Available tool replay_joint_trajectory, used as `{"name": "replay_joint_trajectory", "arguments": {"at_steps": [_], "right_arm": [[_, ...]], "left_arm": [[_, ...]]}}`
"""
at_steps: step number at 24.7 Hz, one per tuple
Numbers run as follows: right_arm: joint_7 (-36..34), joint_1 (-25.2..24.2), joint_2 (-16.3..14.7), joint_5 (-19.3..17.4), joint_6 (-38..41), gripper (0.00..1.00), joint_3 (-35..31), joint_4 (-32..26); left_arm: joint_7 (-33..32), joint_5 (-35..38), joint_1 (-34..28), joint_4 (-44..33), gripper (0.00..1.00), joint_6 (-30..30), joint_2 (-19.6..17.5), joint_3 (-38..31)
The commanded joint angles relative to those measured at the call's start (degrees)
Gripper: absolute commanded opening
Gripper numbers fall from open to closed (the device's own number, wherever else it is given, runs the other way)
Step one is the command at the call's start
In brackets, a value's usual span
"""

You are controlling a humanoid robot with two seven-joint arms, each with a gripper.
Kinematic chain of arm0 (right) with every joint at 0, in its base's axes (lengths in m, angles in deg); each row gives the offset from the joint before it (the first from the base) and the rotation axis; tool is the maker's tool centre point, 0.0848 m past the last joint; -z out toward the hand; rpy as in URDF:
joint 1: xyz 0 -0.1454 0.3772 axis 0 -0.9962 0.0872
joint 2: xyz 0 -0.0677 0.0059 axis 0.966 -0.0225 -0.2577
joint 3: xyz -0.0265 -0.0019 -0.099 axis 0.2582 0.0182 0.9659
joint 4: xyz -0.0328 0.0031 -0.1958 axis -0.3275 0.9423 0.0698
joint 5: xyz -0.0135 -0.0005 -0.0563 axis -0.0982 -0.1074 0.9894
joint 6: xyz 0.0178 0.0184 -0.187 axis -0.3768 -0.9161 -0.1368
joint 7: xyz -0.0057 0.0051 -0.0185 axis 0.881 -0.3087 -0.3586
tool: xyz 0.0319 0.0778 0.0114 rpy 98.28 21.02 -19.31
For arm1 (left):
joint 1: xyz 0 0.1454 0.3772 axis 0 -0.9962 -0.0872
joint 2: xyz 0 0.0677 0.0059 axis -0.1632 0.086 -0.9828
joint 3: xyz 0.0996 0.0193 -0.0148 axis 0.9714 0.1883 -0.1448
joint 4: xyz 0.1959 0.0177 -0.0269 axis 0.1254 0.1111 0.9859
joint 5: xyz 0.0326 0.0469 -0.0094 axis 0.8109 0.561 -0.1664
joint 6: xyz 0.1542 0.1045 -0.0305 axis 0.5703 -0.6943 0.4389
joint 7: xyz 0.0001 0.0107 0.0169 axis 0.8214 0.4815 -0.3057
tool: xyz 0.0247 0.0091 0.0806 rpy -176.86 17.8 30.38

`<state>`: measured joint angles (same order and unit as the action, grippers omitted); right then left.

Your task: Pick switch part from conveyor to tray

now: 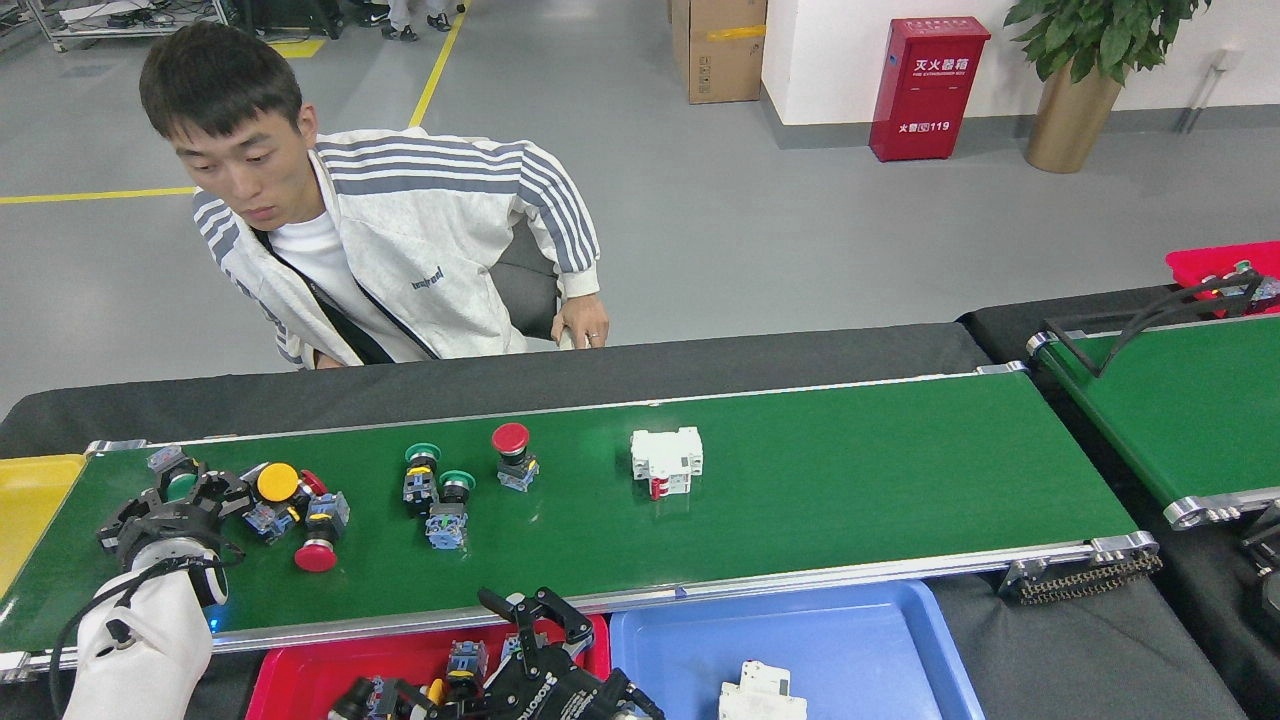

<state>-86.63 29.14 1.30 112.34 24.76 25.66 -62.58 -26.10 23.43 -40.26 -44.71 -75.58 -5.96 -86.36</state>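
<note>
The conveyor (850,480) carries several push-button switch parts: a red-capped one (512,455), a green-capped pair (435,488), and a cluster with yellow and red caps (290,505). At the belt's left end my left gripper (172,500) is partly closed, with a green-capped switch part (180,486) between its fingers. My right gripper (535,612) is low at the bottom edge, over the red tray (300,665), and its fingers look spread. Blue-grey switch parts (465,658) lie in that tray just beside and under it. Part of the tray's contents is hidden by the arm.
A white breaker (665,462) sits mid-belt, and another (760,690) lies in the blue tray (880,640). A yellow tray (30,500) is at the far left. A second green belt (1190,400) is at the right. A person sits behind the table, one hand (580,335) on its edge.
</note>
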Motion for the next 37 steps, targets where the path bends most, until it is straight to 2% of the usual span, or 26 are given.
{"name": "replay_joint_trajectory", "arguments": {"at_steps": [1, 3, 5, 7, 9, 11, 12, 16, 18, 19, 21, 24, 26, 28, 29, 30, 32, 33, 37], "right_arm": [[-0.32, -1.49, -1.31, 0.14, -2.08, 0.99, -5.97, -2.35], [-0.76, -3.68, -1.93, 0.31, -6.2, 0.99, -11.77, -4.28], [-3.05, -4.74, -2.72, 0.93, -11.75, 0.99, -15.99, -5.25], [-6.56, -5.0, -4.3, 2.07, -17.72, 0.99, -18.89, -5.25], [-8.32, -6.59, -7.55, 2.16, -22.21, 0.99, -20.82, -5.42], [-8.41, -7.99, -10.01, 2.07, -24.58, 0.99, -22.93, -5.34], [-8.5, -8.87, -10.54, 2.07, -25.28, 0.99, -24.43, -5.34], [-8.41, -11.42, -10.72, 2.16, -25.46, 0.99, -29.17, -5.42], [-8.41, -11.51, -10.98, 2.16, -25.46, 0.99, -30.49, -5.42], [-8.41, -11.68, -11.33, 2.16, -25.46, 0.99, -31.02, -5.42], [-8.41, -12.21, -12.12, 2.16, -25.46, 0.99, -31.63, -5.42], [-8.23, -12.3, -12.47, 2.07, -25.46, 0.99, -33.57, -5.42], [-7.88, -12.39, -12.47, 1.98, -25.37, 0.99, -35.33, -5.42], [-7.88, -12.83, -12.56, 1.98, -25.37, 0.99, -36.03, -5.51], [-7.88, -12.91, -12.56, 1.98, -25.37, 0.99, -36.2, -5.69], [-7.88, -13.09, -12.56, 1.98, -25.37, 0.99, -36.29, -5.95], [-7.79, -13.18, -13.0, 1.98, -25.37, 0.99, -36.29, -6.65], [-7.79, -13.44, -13.0, 1.98, -25.37, 0.99, -36.29, -6.92], [-7.79, -14.23, -13.09, 1.98, -25.37, 0.99, -36.29, -8.24]], "left_arm": [[-0.44, 0.19, 0.17, 0.44, 0.37, -0.73, -0.05, 0.41], [-0.27, 0.19, 0.08, 0.44, 0.31, -1.16, -0.14, 0.41], [-0.18, 0.01, -0.09, 0.27, 0.2, -2.22, -0.14, 0.32], [-0.09, -0.16, -0.62, -0.26, 0.14, -3.45, -0.14, 0.32], [0.26, 0.01, -2.55, -3.34, 0.1, -5.91, 0.04, 0.41], [0.44, -0.16, -6.95, -12.83, 0.08, -9.78, -0.05, 0.32], [0.44, -0.25, -11.08, -20.12, 0.08, -12.68, -0.23, 0.23], [-0.09, -1.22, -32.07, -51.22, 0.09, -29.63, -0.76, -1.17], [-0.27, -2.8, -40.61, -63.01, 0.1, -34.56, -0.32, -1.88], [-0.62, -3.15, -45.01, -68.9, 0.11, -35.18, 0.12, -1.7], [-2.02, -3.06, -49.66, -75.06, 0.14, -35.18, 2.23, -1.0], [-4.31, -2.89, -50.37, -77.34, 0.18, -35.44, 7.95, -0.65], [-4.22, -3.06, -51.25, -79.89, 0.19, -36.67, 8.3, -0.73], [-4.31, -3.33, -52.83, -80.59, 0.24, -40.89, 8.03, -0.91], [-4.49, -3.24, -53.62, -80.59, 0.3, -42.91, 8.3, -1.0], [-4.57, -3.24, -54.59, -80.59, 0.45, -44.41, 8.47, -1.17], [-4.66, -3.24, -56.34, -80.59, 0.84, -44.76, 8.39, -1.44], [-4.57, -3.24, -56.87, -80.59, 0.98, -44.5, 8.56, -1.7], [-4.31, -3.59, -58.63, -80.59, 1.0, -44.76, 9.0, -3.81]]}}
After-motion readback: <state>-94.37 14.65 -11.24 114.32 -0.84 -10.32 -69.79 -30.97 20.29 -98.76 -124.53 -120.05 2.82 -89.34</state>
